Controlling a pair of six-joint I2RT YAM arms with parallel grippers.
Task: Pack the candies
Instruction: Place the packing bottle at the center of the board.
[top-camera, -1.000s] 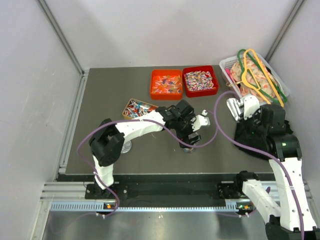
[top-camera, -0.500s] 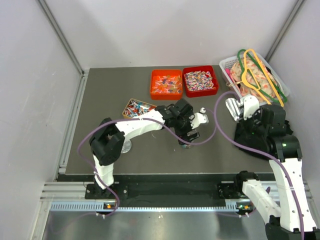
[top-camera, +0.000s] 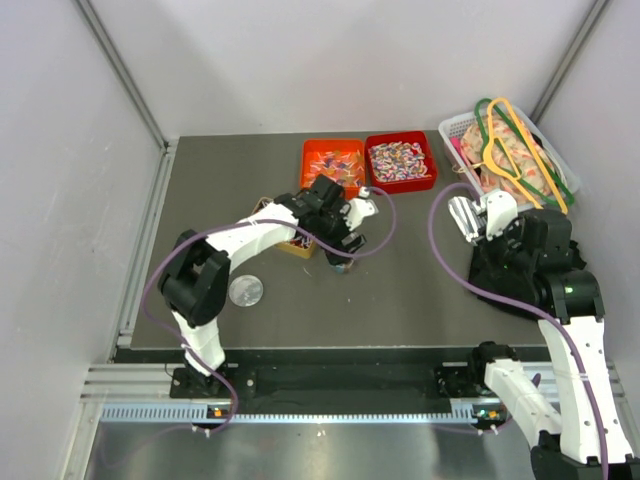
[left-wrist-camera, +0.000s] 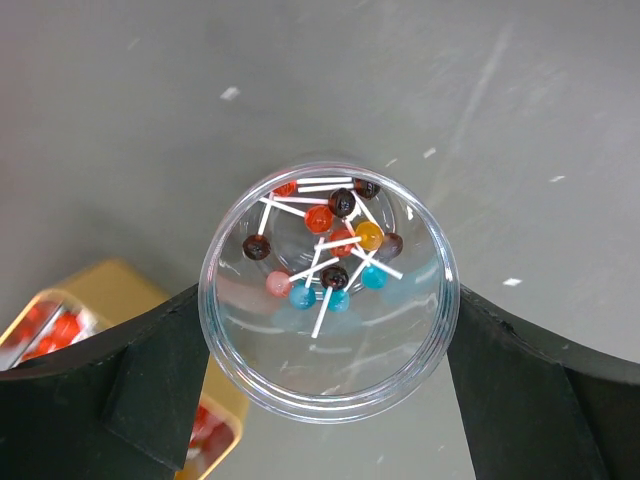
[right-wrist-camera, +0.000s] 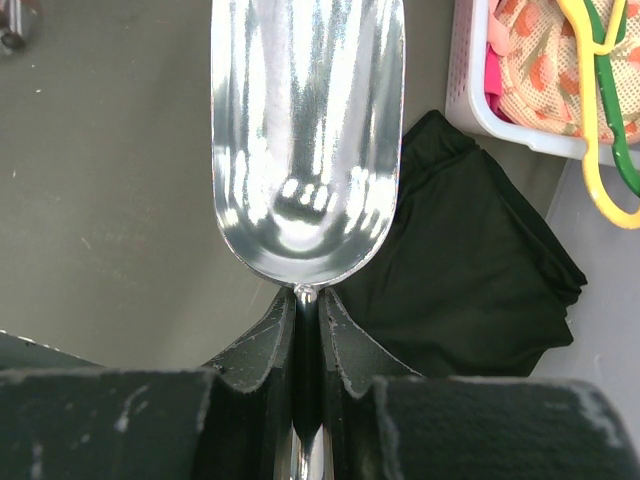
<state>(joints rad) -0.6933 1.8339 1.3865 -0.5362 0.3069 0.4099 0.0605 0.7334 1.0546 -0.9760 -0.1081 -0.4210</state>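
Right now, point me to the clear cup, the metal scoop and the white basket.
clear cup (left-wrist-camera: 330, 385): left wrist view, near side of its clear wall.
metal scoop (right-wrist-camera: 305, 120): right wrist view, middle of its bowl.
white basket (right-wrist-camera: 463, 80): right wrist view, its left wall.

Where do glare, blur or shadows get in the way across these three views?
Right wrist: the metal scoop is streaked with bright reflections that hide its surface. Left wrist: the clear cup shows only faint glints, and the lollipops inside are sharp. Top external: evenly lit, sharp, no harsh shadows.
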